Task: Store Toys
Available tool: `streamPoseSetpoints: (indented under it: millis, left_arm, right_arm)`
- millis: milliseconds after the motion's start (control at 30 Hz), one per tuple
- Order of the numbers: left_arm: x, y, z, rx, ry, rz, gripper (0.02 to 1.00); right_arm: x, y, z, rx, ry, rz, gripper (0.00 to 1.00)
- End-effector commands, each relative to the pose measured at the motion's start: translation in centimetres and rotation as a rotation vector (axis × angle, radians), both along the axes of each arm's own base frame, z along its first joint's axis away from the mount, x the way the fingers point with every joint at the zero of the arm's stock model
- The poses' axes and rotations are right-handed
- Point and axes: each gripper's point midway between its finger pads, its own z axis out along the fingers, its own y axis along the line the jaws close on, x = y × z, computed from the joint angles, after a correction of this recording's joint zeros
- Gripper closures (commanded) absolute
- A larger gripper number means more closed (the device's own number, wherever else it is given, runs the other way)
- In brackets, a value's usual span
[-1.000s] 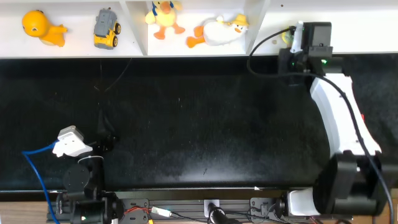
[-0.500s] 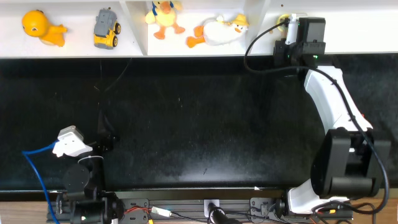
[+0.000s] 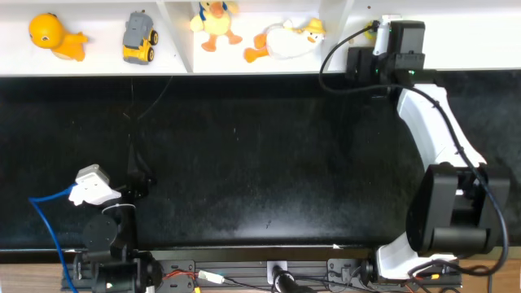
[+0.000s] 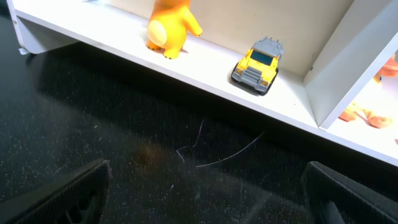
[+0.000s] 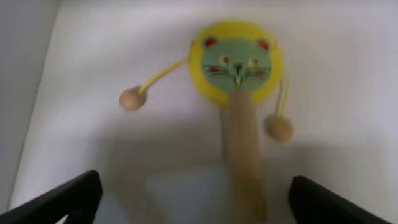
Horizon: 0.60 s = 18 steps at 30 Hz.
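Starting nearest the bases, the left arm (image 3: 106, 232) is seen folded low at the near-left corner of the black surface (image 3: 260, 163). The left pincer (image 4: 206, 171) is spread wide, its two dark fingers (image 4: 68, 193) set far apart. Nothing is held between them, and black surface lies beneath.

Farther off, the right arm (image 3: 435, 122) is stretched up the right side of the surface to the white shelf (image 3: 244, 67) that runs along the far edge. The right pincer (image 5: 194, 183) is held over the shelf's rightmost compartment and is likewise released, with its fingers (image 5: 59, 199) wide apart. A rattle toy (image 5: 237, 62) lies flat on the compartment floor. It is made up of a yellow round head with a green cat face, a wooden handle pointing back toward the gap between the fingers, and two wooden beads on yellow strings, one to each side. The handle is touched by neither finger, as far as can be seen.

In the leftmost compartment an orange dinosaur-like figure and a yellow-and-grey toy truck (image 4: 258, 62) are stood side by side, apart from each other. Beyond a white divider (image 4: 345, 59), in the middle compartment, a yellow duck plush (image 3: 216, 23) and a white duck plush (image 3: 289, 41) are placed next to one another.
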Motion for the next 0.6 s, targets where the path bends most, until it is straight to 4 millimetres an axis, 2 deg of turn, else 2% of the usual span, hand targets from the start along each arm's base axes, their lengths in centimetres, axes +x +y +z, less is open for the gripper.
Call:
streamPoseSetpoints:
  millis: [33, 133, 200, 333, 433, 500, 600]
  left_arm:
    - [0.0, -0.1, 0.0, 0.021, -0.001, -0.011, 0.02]
    - [0.0, -0.1, 0.0, 0.021, -0.001, -0.011, 0.02]
    - [0.0, -0.1, 0.0, 0.021, -0.001, -0.011, 0.02]
    - [0.0, -0.1, 0.0, 0.021, -0.001, -0.011, 0.023]
    - [0.0, -0.1, 0.0, 0.021, -0.001, -0.011, 0.02]
    - [0.0, -0.1, 0.0, 0.021, -0.001, -0.011, 0.023]
    - [0.0, -0.1, 0.0, 0.021, -0.001, -0.011, 0.02]
  right_arm:
    - [-3.7, -0.8, 2.2, 0.109, 0.089, -0.207, 0.003]
    - [-8.2, -2.1, 3.7, 0.122, 0.176, -0.385, 0.005]
    - [-13.3, -3.7, 5.0, 0.143, 0.251, -0.613, 0.005]
    - [-19.4, -6.9, 7.1, 0.141, 0.275, -0.9, 0.003]
    - [-21.9, -9.6, 8.1, 0.145, 0.263, -1.017, 0.005]
    - [-23.6, -12.3, 8.4, 0.165, 0.257, -1.132, 0.003]
    - [-25.0, -16.0, 8.4, 0.193, 0.226, -1.277, 0.005]
